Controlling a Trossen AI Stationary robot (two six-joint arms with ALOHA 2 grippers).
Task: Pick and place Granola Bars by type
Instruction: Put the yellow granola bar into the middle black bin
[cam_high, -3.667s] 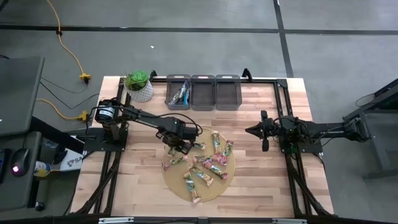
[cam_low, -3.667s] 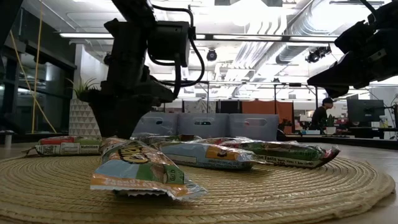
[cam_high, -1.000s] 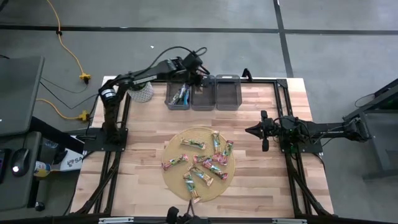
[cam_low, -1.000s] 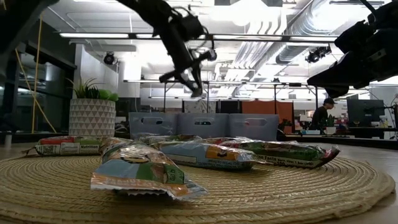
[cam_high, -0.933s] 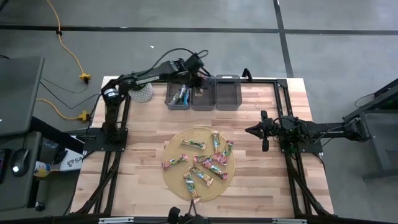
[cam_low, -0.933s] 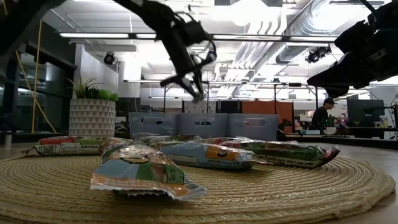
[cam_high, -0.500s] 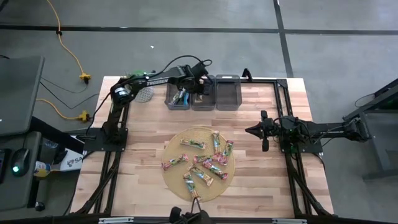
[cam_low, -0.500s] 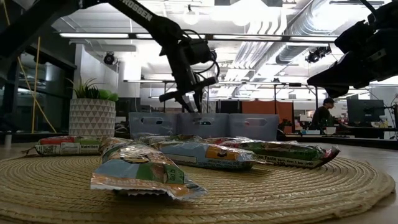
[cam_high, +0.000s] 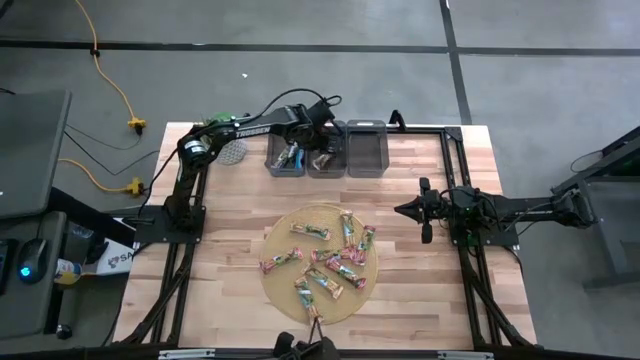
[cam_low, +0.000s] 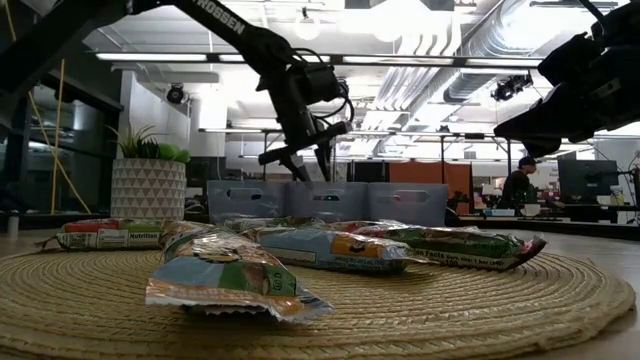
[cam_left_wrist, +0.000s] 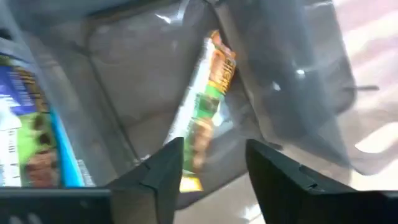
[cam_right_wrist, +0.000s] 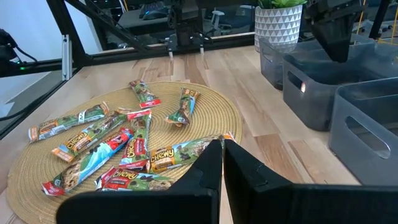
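Several granola bars (cam_high: 325, 262) lie flat on a round woven mat (cam_high: 285, 232); they also show in the low view (cam_low: 225, 275) and the right wrist view (cam_right_wrist: 118, 146). My left gripper (cam_high: 318, 152) is open over the middle grey bin (cam_high: 327, 140) at the far edge. In its wrist view the left gripper (cam_left_wrist: 214, 146) stands above a green and orange bar (cam_left_wrist: 208, 102) that lies slanting in that bin, just let go. Blue bars (cam_left_wrist: 28, 124) lie in the left bin (cam_high: 286, 150). My right gripper (cam_high: 425, 211) waits shut at the table's right side.
A third grey bin (cam_high: 367, 148) stands to the right of the middle one. A potted plant (cam_low: 147, 175) sits at the far left corner, partly under my left arm. Bare wood lies between the mat and the bins.
My left gripper has come up from over the mat and across toward the far edge, and now hangs low over the middle bin. The bars on the mat have not moved.
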